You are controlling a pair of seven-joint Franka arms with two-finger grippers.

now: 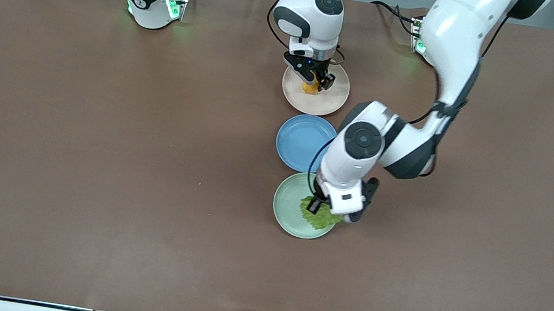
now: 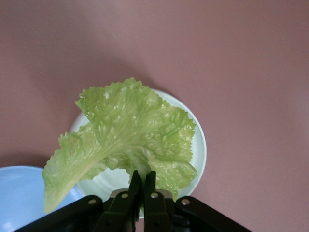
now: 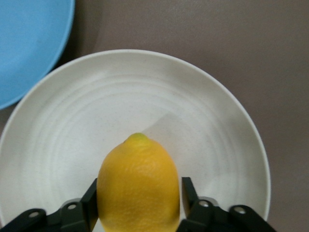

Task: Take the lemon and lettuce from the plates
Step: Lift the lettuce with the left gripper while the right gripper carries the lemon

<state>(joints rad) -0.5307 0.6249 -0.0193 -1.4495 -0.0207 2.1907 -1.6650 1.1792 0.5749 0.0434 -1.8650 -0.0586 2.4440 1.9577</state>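
Note:
The lemon (image 1: 310,88) is between the two fingers of my right gripper (image 1: 315,81), which is closing on it over the cream-beige plate (image 1: 331,103). In the right wrist view the lemon (image 3: 138,186) fills the gap between the fingers of the gripper (image 3: 140,193), with the cream plate (image 3: 193,96) underneath. My left gripper (image 1: 317,207) is shut on the leafy side of the lettuce (image 1: 321,218) over the mint green plate (image 1: 286,206). In the left wrist view the leaf (image 2: 130,130) hangs from the gripper (image 2: 143,175) above the mint plate (image 2: 199,145).
An empty blue plate (image 1: 303,143) lies between the cream plate and the mint plate, close to both. It also shows in the left wrist view (image 2: 19,193) and the right wrist view (image 3: 29,43). The brown table (image 1: 91,150) stretches wide toward both ends.

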